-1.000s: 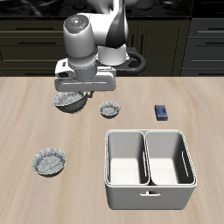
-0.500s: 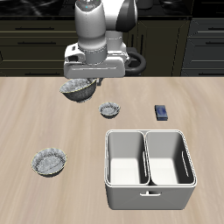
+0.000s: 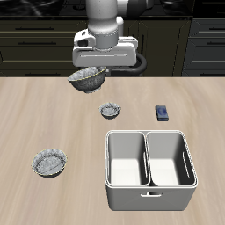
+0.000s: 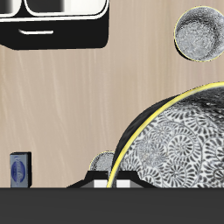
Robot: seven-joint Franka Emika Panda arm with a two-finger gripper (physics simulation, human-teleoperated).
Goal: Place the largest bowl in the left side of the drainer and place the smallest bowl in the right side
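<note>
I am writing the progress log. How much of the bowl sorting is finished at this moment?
Nothing is placed yet: both compartments of the drainer look empty. In hand: the gripper holds the largest bowl lifted above the table, farther back than the drainer. Left: put it in the left side, then fetch the smallest bowl, on the table behind the drainer, for the right side. The mid-sized bowl stays.

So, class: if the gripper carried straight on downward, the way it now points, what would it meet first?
Probably bare table. The gripper, holding the largest bowl, hangs behind the smallest bowl, though depth is uncertain.
</note>
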